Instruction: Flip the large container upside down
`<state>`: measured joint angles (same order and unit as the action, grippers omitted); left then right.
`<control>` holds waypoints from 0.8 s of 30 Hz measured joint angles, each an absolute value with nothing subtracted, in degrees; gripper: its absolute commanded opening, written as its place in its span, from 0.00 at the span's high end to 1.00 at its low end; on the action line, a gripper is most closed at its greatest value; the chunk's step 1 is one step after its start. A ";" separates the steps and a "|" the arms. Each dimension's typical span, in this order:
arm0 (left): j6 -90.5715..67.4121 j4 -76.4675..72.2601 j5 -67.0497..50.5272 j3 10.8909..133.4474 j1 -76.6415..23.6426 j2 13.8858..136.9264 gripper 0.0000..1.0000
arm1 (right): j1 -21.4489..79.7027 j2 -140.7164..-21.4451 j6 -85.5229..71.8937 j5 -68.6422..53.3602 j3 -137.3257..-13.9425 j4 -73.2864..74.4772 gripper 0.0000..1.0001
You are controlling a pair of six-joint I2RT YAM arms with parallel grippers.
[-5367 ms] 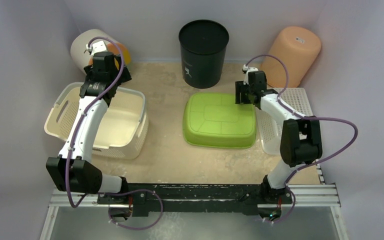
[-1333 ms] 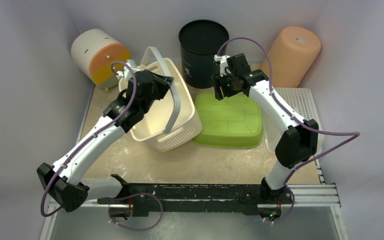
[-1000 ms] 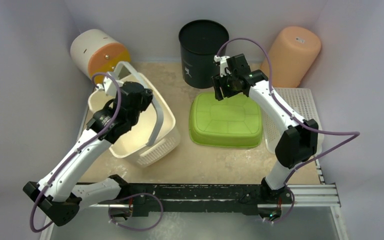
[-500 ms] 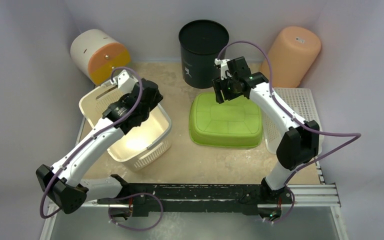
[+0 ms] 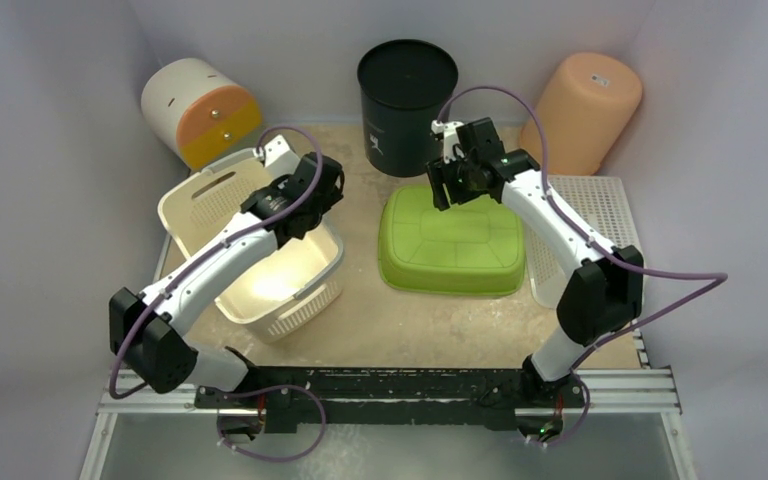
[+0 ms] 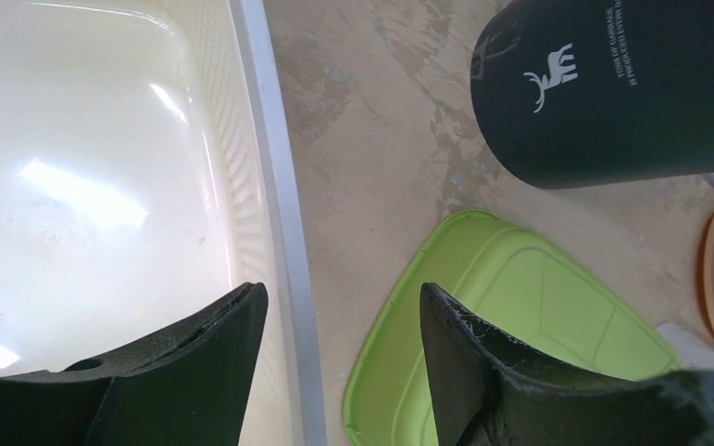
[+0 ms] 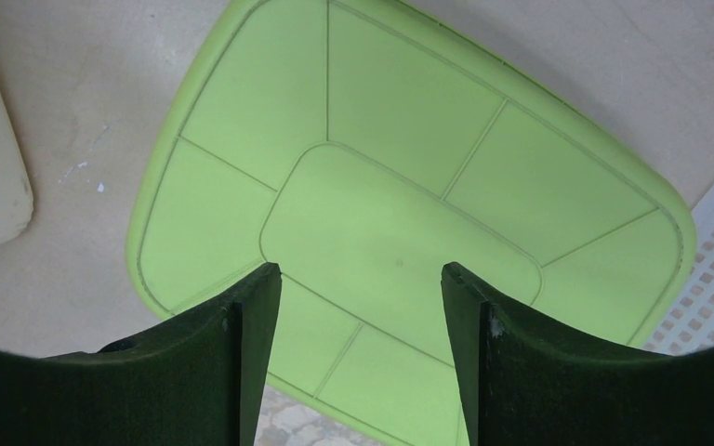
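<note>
The large cream-beige rectangular plastic basket point(image 5: 278, 290) stands open side up on the left half of the table point(image 5: 400, 320), set askew, so judging by that the turn-over is not yet done. The left jaws are open and hold nothing. They hang over the basket's right-hand long rim, which in the left wrist view runs up between the two fingers without being pinched.

The right jaws are open too, over the upturned lime-green rectangular plastic tub point(image 5: 450, 240) just right of the basket.

To do the step well, I would bring the left jaws down so the rim sits deep between them, close firmly on that thin, smooth lip, then lift that side and roll the basket over. A shallow pinch on glossy plastic could slip. The basket is light and wide, so it may swing or skid rather than pivot.

The table is mottled sandy beige and worn-looking, boxed in by pale walls on the left, far and right. Room is tight:
- the green tub is near on the right
- a white-and-orange drum point(image 5: 200, 110) lies at the far left
- a black bucket point(image 5: 407, 95) stands at the far middle
</note>
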<state>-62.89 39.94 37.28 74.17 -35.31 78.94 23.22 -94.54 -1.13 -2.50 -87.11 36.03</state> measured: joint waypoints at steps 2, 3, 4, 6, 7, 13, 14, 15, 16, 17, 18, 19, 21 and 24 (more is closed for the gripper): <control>-62.83 40.73 37.43 74.61 -35.31 80.42 0.37 | 23.18 -94.45 -1.13 -2.50 -86.37 35.88 0.32; -62.78 41.43 37.67 75.13 -35.31 81.30 0.36 | 23.18 -94.43 -1.13 -2.52 -85.97 35.68 0.32; -62.78 42.17 37.85 75.77 -35.31 82.19 0.33 | 23.16 -94.43 -1.13 -2.50 -85.73 35.62 0.32; -62.74 43.48 38.26 77.12 -35.31 83.83 0.29 | 23.11 -94.37 -1.13 -2.52 -85.01 35.27 0.32; -62.76 44.53 38.63 78.17 -35.31 85.01 0.28 | 23.07 -94.35 -1.13 -2.52 -84.60 35.18 0.32; -63.02 47.70 39.29 79.35 -35.31 89.65 0.44 | 22.79 -94.06 -1.28 -2.52 -82.50 34.02 0.32; -63.09 47.86 39.29 79.26 -35.31 90.04 0.48 | 22.79 -93.84 -1.32 -2.52 -82.21 33.87 0.32; -63.33 47.88 39.24 79.02 -35.31 90.35 0.52 | 22.76 -93.58 -1.34 -2.50 -81.93 33.82 0.32; -63.40 47.94 39.22 78.70 -35.31 90.45 0.57 | 22.74 -93.25 -1.32 -2.48 -81.60 33.69 0.32; -63.44 47.97 39.22 78.26 -35.31 90.45 0.65 | 22.68 -92.84 -1.32 -2.46 -81.23 33.50 0.32; -63.46 48.03 39.24 77.89 -35.31 90.45 0.71 | 22.63 -92.51 -1.32 -2.44 -80.97 33.47 0.32; -63.46 48.05 39.22 77.47 -35.31 90.45 0.78 | 22.57 -92.12 -1.32 -2.44 -80.62 33.41 0.32; -63.51 48.07 39.24 76.47 -35.31 90.45 0.82 | 22.41 -91.31 -1.32 -2.42 -79.94 33.19 0.32; -63.83 46.72 39.33 75.72 -35.31 90.41 1.00 | 22.13 -90.65 -1.34 -2.39 -79.35 32.91 0.32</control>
